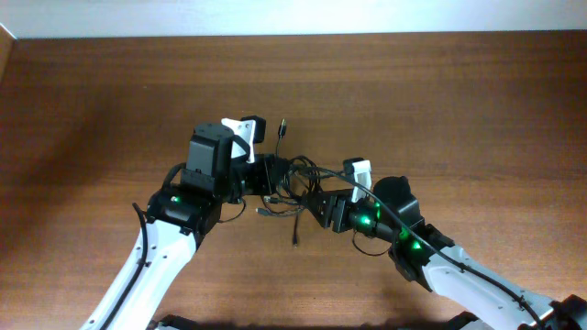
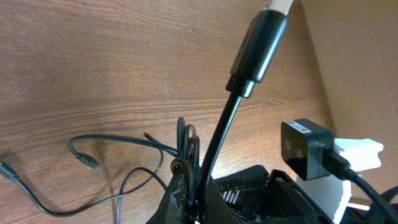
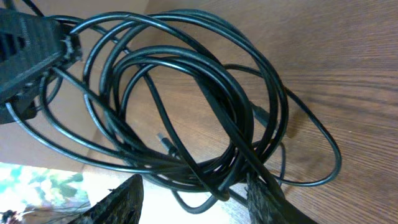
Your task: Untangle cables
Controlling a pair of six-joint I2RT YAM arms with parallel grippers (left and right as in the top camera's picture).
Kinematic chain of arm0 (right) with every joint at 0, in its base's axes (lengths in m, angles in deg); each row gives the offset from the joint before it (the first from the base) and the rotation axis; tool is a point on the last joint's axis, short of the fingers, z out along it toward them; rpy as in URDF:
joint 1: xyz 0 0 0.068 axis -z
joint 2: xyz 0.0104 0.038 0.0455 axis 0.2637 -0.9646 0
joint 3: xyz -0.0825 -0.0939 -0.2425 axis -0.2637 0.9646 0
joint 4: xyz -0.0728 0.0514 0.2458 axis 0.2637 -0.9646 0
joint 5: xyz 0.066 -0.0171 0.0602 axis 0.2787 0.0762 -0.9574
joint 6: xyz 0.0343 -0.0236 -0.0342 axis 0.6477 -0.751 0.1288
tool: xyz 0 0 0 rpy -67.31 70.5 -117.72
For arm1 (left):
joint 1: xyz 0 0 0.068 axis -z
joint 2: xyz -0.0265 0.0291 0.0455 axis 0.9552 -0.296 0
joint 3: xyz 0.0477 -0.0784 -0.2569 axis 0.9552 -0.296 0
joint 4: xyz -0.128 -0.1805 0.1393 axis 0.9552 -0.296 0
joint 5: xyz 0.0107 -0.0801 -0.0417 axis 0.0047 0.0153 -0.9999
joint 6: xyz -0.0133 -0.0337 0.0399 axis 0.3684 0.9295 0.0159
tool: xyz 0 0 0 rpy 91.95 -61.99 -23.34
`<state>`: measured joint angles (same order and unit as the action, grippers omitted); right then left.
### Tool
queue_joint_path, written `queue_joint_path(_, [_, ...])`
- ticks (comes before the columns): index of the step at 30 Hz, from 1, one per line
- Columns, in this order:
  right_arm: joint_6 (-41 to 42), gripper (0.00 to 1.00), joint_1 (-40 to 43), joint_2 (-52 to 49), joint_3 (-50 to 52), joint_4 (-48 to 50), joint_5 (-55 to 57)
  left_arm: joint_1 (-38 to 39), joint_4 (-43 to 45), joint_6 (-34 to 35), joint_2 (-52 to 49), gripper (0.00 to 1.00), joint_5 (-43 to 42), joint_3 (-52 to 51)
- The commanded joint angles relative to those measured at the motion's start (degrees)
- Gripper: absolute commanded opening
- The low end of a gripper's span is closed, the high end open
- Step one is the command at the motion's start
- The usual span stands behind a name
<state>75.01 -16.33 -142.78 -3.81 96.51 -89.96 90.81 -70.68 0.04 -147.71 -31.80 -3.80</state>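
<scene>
The cables [image 1: 295, 183] are a bunch of thin black cords held up above the wooden table between my two grippers. One plug end [image 1: 282, 126] sticks out toward the back and a loose end [image 1: 296, 236] trails forward. My left gripper [image 1: 264, 174] is shut on strands of the bunch; in the left wrist view its jaws [image 2: 186, 183] pinch the cords, and a stiff cord with a long plug [image 2: 258, 43] rises from them. My right gripper [image 1: 318, 203] is open. In the right wrist view its fingers [image 3: 193, 202] stand wide apart under the coiled cables [image 3: 186, 106], with loops hanging between them.
The brown wooden table [image 1: 440, 101] spreads all round. A pale wall edge [image 1: 275, 16] runs along the back. The right wrist's camera block [image 2: 306, 149] shows close to the left gripper. A loose cord end [image 2: 87, 158] hangs above the wood at the left.
</scene>
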Motion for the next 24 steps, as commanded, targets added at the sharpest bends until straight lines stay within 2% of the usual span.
queue_joint_path(1, [-1.14,0.54,-0.57,-0.22,-0.37,-0.98,7.39,-0.24,0.46,0.90,0.22,0.00,-4.22,0.20])
queue_joint_path(3, [-1.11,0.53,-0.57,-0.22,-0.37,-1.09,10.67,-0.24,0.22,0.90,0.22,0.00,-4.87,0.20])
queue_joint_path(5, [-1.09,0.32,-0.57,-0.22,-0.37,-1.09,11.74,-0.24,0.26,0.92,0.22,0.01,-6.71,0.20])
queue_joint_path(7, [-1.09,0.04,-0.57,-0.22,-0.37,-1.18,11.74,-0.24,0.26,0.92,0.22,0.06,-7.48,0.20])
queue_joint_path(9, [-1.09,0.04,-0.57,-0.22,-0.37,-1.16,12.61,-0.20,0.24,0.92,0.22,0.11,-8.50,0.20])
queue_joint_path(12, [-0.35,0.04,-0.57,-0.22,-0.37,-3.52,17.79,-0.28,0.04,0.61,0.22,0.24,-8.44,0.20])
queue_joint_path(13, [2.16,0.04,-0.57,-0.22,-0.37,-5.79,20.41,-0.35,0.04,0.59,0.22,0.29,-7.17,0.20])
queue_joint_path(15, [7.58,0.04,-0.57,-0.22,-0.37,-12.35,24.94,-0.81,-0.46,0.46,0.22,0.33,-0.55,0.20])
queue_joint_path(17, [8.17,0.04,-0.57,-0.20,-0.37,-15.63,23.82,-1.66,-1.95,0.50,0.22,0.36,9.03,0.20])
queue_joint_path(19, [6.32,0.04,-0.57,-0.15,-0.37,-15.30,18.82,-1.79,-3.37,0.55,0.22,0.59,16.87,0.20])
queue_joint_path(21, [1.27,0.04,-0.57,-0.15,-0.37,-11.82,9.73,-1.79,-3.82,0.76,0.22,0.74,17.77,0.17])
queue_joint_path(22, [-0.07,0.04,-0.57,-0.15,-0.37,-8.37,3.91,-1.79,-4.17,0.74,0.22,0.82,17.77,0.17])
queue_joint_path(24, [-0.07,0.04,-0.57,-0.15,-0.37,5.16,-10.84,-1.79,-4.87,0.72,0.22,0.93,17.79,0.17])
